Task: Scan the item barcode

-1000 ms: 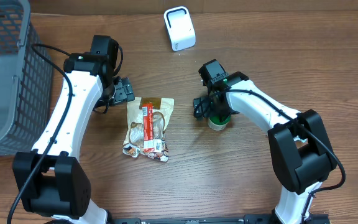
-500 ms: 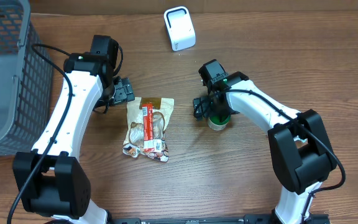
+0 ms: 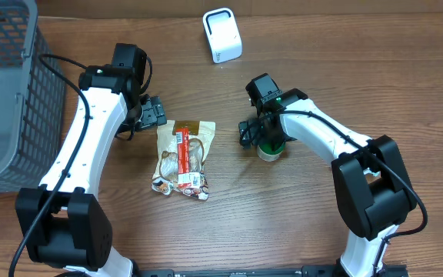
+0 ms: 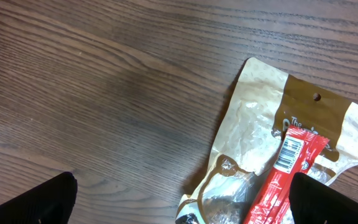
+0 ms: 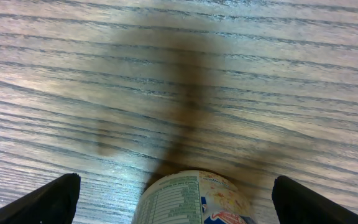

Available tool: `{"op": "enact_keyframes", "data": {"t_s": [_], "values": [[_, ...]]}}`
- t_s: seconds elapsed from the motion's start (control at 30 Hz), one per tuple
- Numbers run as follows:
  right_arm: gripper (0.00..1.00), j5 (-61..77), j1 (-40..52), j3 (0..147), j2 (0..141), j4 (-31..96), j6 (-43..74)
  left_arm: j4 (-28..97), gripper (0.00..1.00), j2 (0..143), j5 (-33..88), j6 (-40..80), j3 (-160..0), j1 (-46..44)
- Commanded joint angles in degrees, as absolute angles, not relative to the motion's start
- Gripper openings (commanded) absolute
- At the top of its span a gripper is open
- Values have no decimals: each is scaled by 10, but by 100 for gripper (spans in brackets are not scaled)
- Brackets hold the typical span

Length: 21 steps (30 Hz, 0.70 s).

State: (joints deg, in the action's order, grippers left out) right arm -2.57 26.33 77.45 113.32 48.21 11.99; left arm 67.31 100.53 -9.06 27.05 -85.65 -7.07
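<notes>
Snack pouch (image 3: 183,158) lies flat on the wooden surface (image 3: 283,231), in the middle between my two arms, with a red stick pack (image 3: 181,150) on top of it. In my left wrist view the stick pack's barcode (image 4: 289,152) faces up at its upper end.

Far left of the snack pouch stands a grey mesh basket (image 3: 44,85), well apart from it. My left hand (image 3: 154,113) hovers just beside the pouch's upper left corner. Its fingers are spread wide and hold nothing, and only bare wood and part of the pouch and stick pack show between them.

Up and to the right of the pouch, near the far edge, sits the white scanner (image 3: 222,35), well apart from both hands.

Right of the pouch, my right hand (image 3: 254,132) is also spread wide. A small printed tub (image 5: 194,199) stands upright below it, between the fingers, and neither finger touches it in the wrist view.
</notes>
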Motion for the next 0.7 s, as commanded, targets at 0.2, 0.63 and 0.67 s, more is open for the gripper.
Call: {"op": "enact_keyframes", "data": {"t_s": [0.2, 0.63, 0.67], "values": [[100, -29, 261, 772, 1135, 478, 121, 672, 100, 1006, -94, 270, -865, -72], [100, -30, 261, 772, 1135, 488, 117, 672, 100, 1006, -94, 270, -865, -72], [100, -30, 260, 773, 1135, 491, 115, 672, 100, 1006, -94, 270, -865, -72]]}}
